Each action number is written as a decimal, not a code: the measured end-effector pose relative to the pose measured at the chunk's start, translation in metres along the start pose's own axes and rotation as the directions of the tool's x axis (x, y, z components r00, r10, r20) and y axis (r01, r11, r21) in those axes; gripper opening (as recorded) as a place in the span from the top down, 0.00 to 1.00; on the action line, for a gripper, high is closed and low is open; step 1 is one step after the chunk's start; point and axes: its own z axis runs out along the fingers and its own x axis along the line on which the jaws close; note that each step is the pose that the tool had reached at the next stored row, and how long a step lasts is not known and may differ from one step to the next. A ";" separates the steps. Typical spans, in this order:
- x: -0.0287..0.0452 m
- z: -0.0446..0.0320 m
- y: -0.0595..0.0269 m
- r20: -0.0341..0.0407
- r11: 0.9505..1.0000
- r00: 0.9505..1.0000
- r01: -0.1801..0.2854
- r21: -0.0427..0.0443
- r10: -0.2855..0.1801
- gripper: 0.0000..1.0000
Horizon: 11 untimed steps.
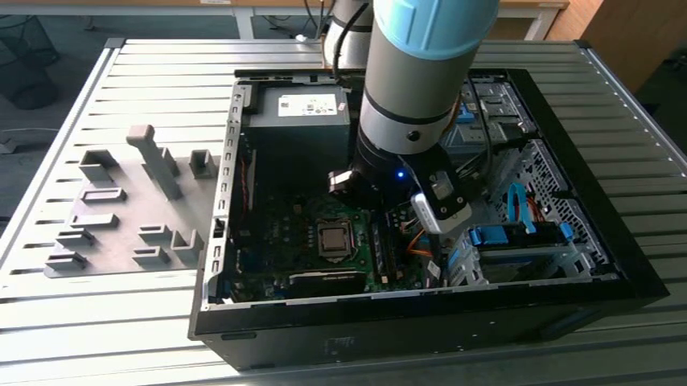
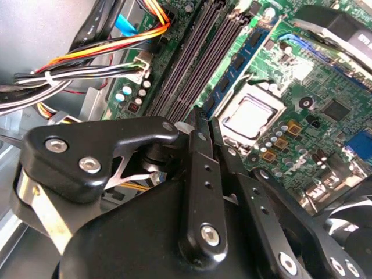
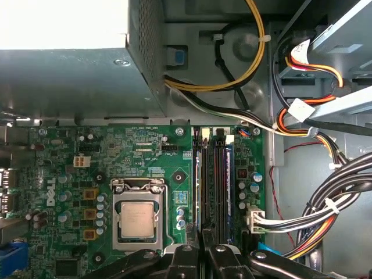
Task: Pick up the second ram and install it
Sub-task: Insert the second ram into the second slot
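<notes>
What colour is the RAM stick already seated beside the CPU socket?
Blue, with black chips: the RAM stick shows best in the second wrist view.

The exterior view looks down at an angle from above and in front of the open computer case (image 1: 429, 322) on the slatted table (image 1: 129, 322), far enough back to take in the arm (image 1: 413, 96). The first wrist view faces straight down onto the motherboard (image 3: 145, 157) from close above. The second wrist view sits nearer, looking obliquely past the fingers (image 2: 200, 174). Both wrist views share the processor socket (image 3: 138, 221) (image 2: 247, 119) and memory slots (image 3: 214, 180) (image 2: 197, 58), also seen small in the exterior view.
</notes>
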 end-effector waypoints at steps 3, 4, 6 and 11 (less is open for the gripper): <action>-0.0007 0.0012 0.0000 0.000 1.000 1.000 0.000 0.000 0.000 0.86; -0.0014 0.0018 -0.0001 0.000 1.000 1.000 0.000 0.000 0.000 0.86; -0.0033 0.0034 -0.0002 0.000 1.000 1.000 0.000 0.000 0.000 0.86; -0.0053 0.0065 -0.0004 0.000 1.000 1.000 0.000 0.000 0.000 0.86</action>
